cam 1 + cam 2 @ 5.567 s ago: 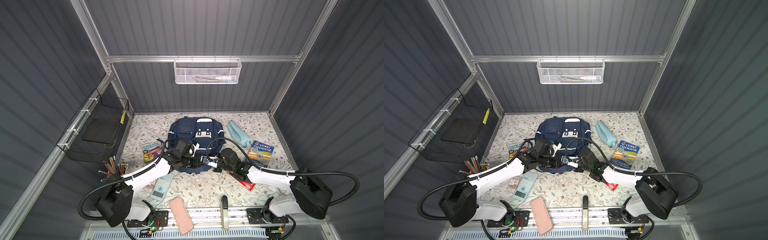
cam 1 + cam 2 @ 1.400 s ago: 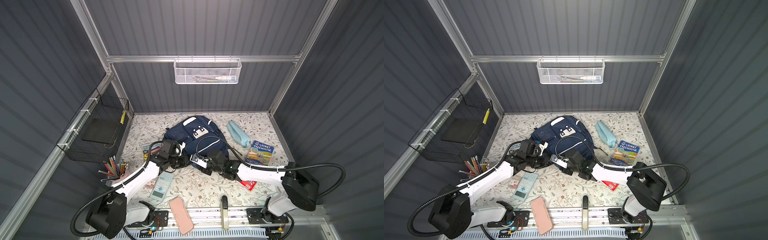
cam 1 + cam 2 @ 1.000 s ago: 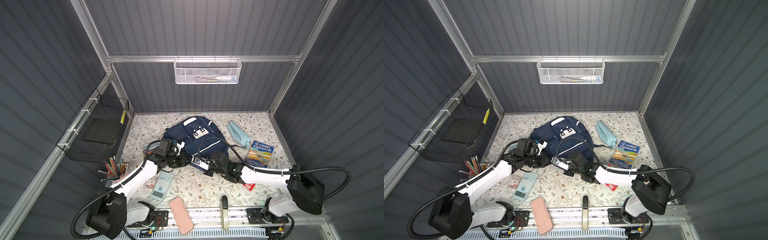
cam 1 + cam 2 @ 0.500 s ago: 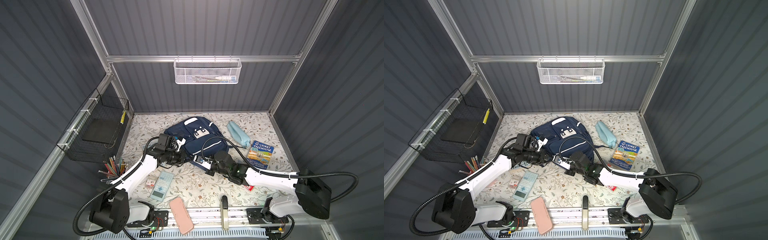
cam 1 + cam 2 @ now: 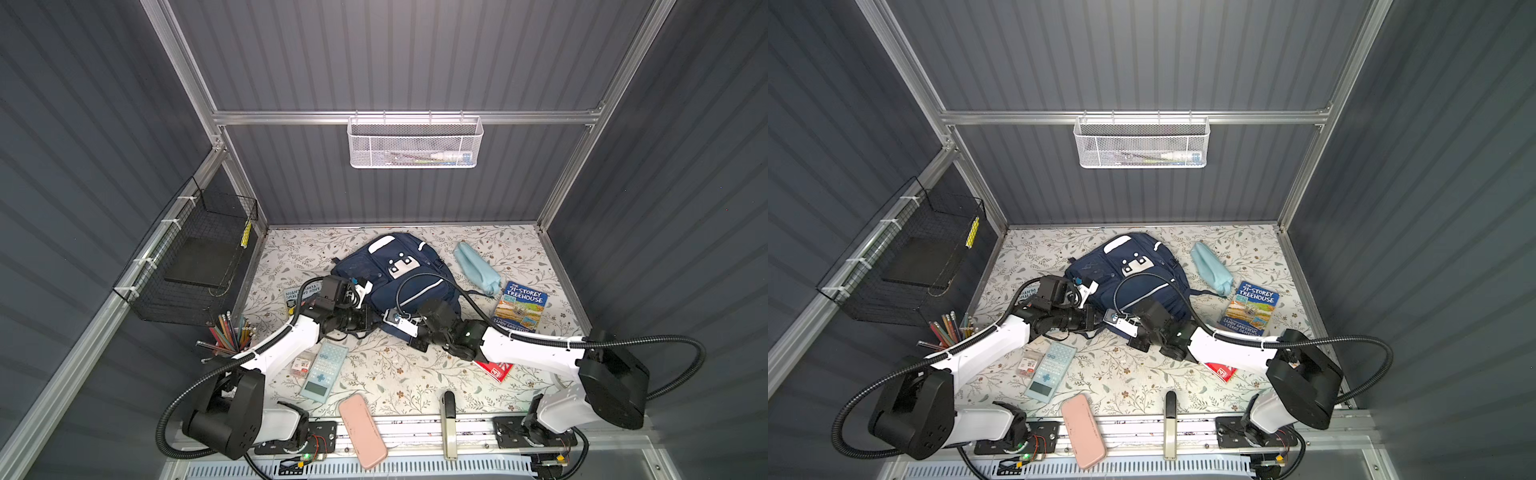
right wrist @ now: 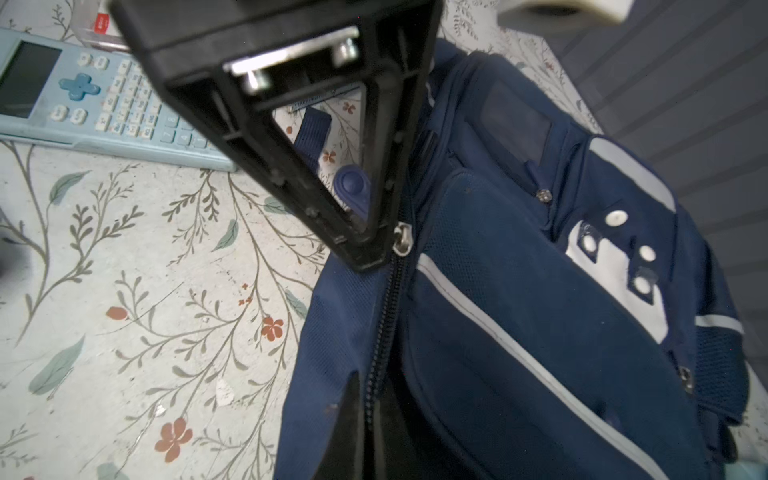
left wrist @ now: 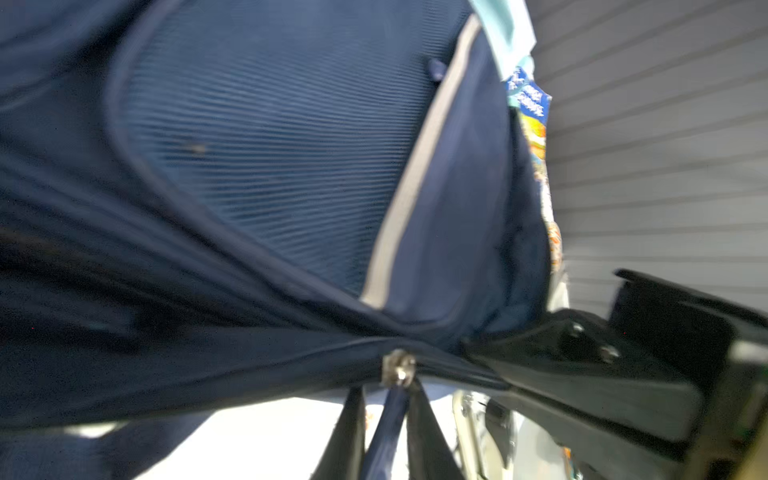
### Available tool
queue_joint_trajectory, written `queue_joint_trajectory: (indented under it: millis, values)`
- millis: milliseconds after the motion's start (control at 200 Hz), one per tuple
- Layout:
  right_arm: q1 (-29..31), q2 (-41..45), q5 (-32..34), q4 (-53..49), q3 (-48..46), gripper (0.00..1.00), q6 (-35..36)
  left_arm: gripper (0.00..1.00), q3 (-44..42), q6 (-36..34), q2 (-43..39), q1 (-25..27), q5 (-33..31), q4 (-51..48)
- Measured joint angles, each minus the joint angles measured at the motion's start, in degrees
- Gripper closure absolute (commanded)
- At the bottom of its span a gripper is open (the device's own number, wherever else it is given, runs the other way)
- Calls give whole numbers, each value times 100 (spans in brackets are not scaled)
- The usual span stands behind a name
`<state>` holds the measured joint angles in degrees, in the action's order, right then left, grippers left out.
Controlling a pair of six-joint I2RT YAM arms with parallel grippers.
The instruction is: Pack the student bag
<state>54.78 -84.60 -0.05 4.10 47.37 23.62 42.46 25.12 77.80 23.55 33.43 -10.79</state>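
The widest bare stretch of table (image 5: 395, 374) lies in front of the student bag (image 5: 399, 270), between the calculator (image 5: 324, 370) and the right arm (image 5: 528, 353), though the pink case (image 5: 361, 430) and a slim black-and-cream object (image 5: 448, 428) sit along its front edge. The bag's near edge is crowded (left gripper (image 6: 365, 255) and right gripper (image 6: 372, 432) meet there at the zip (image 6: 384, 311), tips close together), and the left arm (image 5: 286, 345) slants across the calculator side. Behind, bare strips flank the bag on both sides; the right-hand one is narrowed by the blue pouch (image 5: 473, 268) and the book (image 5: 519, 307).
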Motion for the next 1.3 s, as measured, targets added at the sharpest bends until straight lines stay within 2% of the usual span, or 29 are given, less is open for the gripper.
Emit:
queue_joint_trajectory:
  millis: [110,210,665,710,765,830,926,1066,1296]
  values:
    - [9,0,-24,-83,0,100,-66,59,-109,9,35,0,-192,120]
    - [9,2,-24,-92,0,100,-85,56,-146,42,33,-7,-313,195]
    - [7,2,-96,-94,-4,100,-92,57,-280,-208,66,-28,-188,538]
    - [7,7,-103,-92,-11,100,-92,60,-278,-258,140,-39,-74,625]
    - [2,11,-103,-107,-13,100,-90,73,-278,-315,254,-39,76,732]
    - [0,13,-92,-109,-26,100,-90,80,-278,-378,341,-39,216,791]
    - [-7,22,-46,-44,-42,100,-92,96,-286,-424,348,-26,396,811]
    - [-37,22,31,-4,-74,100,-90,99,-321,-415,282,11,636,920]
    - [-35,22,42,55,-87,100,-87,100,-363,-326,-9,28,243,704]
